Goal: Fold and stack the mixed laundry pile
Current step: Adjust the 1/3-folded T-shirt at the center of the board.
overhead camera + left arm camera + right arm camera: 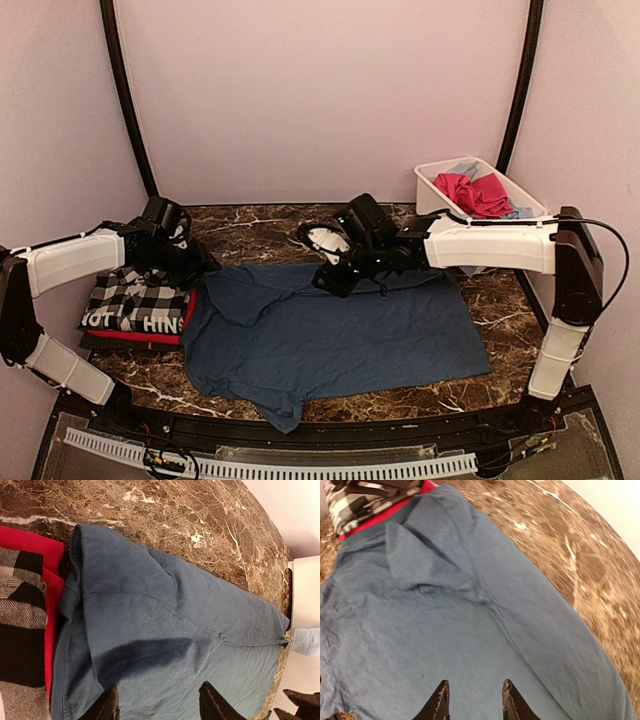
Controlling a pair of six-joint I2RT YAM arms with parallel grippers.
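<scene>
Dark marble table [500, 300], pale walls. Far left: checked garment [135, 300] folded on top of red tee [150, 337]. Left gripper [159, 692] hovers just beside that stack, jaws spread, nothing between. Navy blue tee [330, 335] lies flat mid-table. Right gripper [472, 687] over its far edge, jaws apart, empty. Back right: white tub [428, 192] holds pink and light blue pieces [478, 192].

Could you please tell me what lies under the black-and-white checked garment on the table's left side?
A red garment lies under the checked garment; only its edges show. Whether anything more lies beneath is covered.
</scene>
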